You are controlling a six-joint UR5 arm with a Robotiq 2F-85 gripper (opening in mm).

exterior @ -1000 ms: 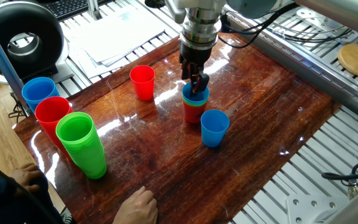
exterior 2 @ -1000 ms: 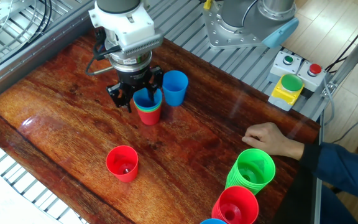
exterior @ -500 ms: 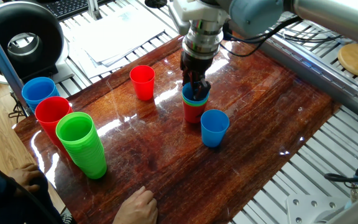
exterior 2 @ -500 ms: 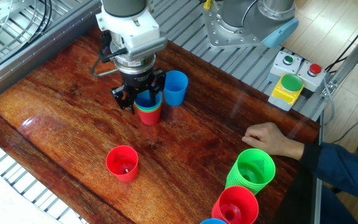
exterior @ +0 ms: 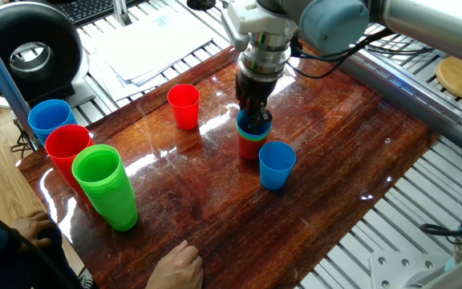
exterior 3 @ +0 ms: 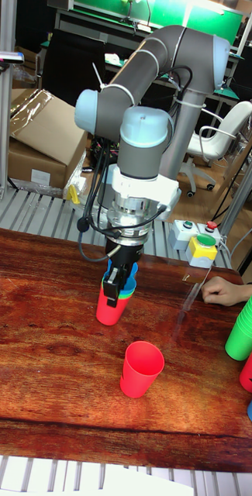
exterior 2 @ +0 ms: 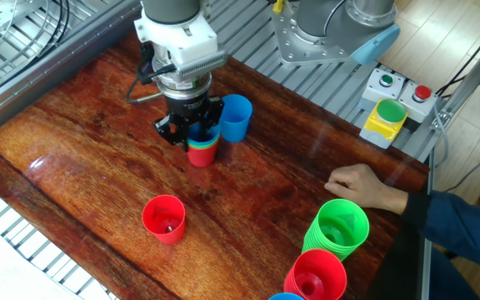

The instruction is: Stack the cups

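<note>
My pincer (exterior: 254, 120) grips the blue tapered plastic cup's (exterior: 254, 127) rim atop the nested stack (exterior 2: 202, 150) (red base): seat it squarely before releasing.

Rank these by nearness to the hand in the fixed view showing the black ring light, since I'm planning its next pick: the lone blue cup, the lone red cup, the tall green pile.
1. The lone blue cup, just in front and to the right of the hand in the picture.
2. The lone red cup, to the hand's left in the picture.
3. The tall green pile, far off at the table's left end.

Three stacked cups (exterior: 252, 138), two loose cups (exterior: 184, 106), three cup piles (exterior: 107, 188)
</note>
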